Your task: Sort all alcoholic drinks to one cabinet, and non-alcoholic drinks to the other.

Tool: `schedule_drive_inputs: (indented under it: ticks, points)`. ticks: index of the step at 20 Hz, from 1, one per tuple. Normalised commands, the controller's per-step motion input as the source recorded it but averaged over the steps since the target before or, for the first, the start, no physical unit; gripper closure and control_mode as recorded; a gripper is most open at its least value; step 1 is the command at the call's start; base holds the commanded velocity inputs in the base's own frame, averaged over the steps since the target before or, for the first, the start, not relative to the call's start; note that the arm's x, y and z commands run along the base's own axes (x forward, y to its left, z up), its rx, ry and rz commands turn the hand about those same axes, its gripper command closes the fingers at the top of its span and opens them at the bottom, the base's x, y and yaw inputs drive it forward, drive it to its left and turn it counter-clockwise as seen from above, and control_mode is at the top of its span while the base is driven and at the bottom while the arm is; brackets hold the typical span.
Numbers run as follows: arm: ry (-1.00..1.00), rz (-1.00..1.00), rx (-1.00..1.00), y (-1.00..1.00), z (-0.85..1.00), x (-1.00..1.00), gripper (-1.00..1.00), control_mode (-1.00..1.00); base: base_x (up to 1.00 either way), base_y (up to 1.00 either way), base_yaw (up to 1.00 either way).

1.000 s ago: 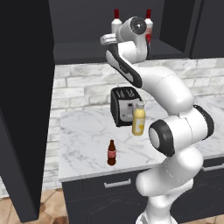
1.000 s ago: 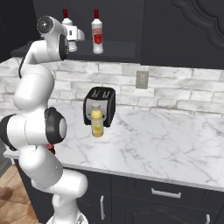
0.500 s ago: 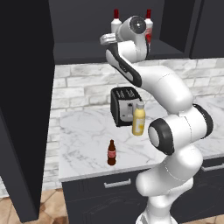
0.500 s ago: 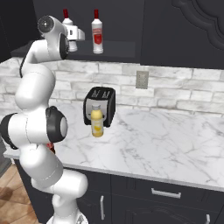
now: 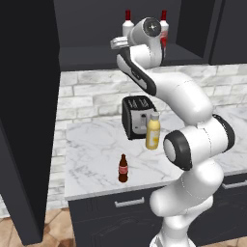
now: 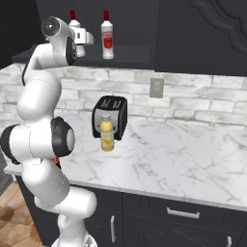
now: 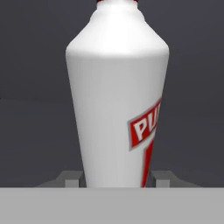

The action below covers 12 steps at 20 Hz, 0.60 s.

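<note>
While the arm reaches up into the open upper cabinet (image 5: 96, 58), the inspection runs left to right across the left base view, with the toaster (image 5: 137, 116) on the marble counter (image 5: 91, 149) taken as the landmark. Lower left of the toaster, near the counter's front edge, stands the small dark brown bottle (image 5: 123, 169), upright, long axis vertical, neck pointing up, well apart from everything else. Just right of the toaster's front, touching or nearly touching it, stands the yellow juice bottle (image 5: 153, 131), also upright with its pale cap at the top. High above the toaster, on the dark shelf inside the cabinet, two white red-capped bottles stand with red caps pointing at the ceiling: the left bottle (image 5: 127, 21) is between the gripper's fingers, and the right bottle (image 5: 164, 29) sits behind the robot's wrist. From the right base view the same pair appears in the same order, the free bottle (image 6: 107, 38) in plain sight and the other (image 6: 75, 31) beside the hand. Seen from the hand view, the gripper (image 7: 117, 180) is pinching this bottle (image 7: 117, 100) low on its body, one finger tip on each side, jaws pressed against the white wall. Its long axis runs straight up the view, shoulder tapering to the neck at the top, red label turned to the right. Its base rests on the shelf.
</note>
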Motion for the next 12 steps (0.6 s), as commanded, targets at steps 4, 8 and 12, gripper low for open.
schedule_drive_inputs:
  ticks: [4, 8, 12]
  points:
    - [0.0, 0.0, 0.0, 0.0, -0.01, 0.0, -1.0, -1.0, 0.0, 0.0, 0.0]
    - [0.0, 0.0, 0.0, 0.0, 0.0, 0.0, -1.0, -1.0, 0.0, 0.0, 0.0]
    - [0.0, 0.0, 0.0, 0.0, 0.0, 0.0, -1.0, -1.0, 0.0, 0.0, 0.0]
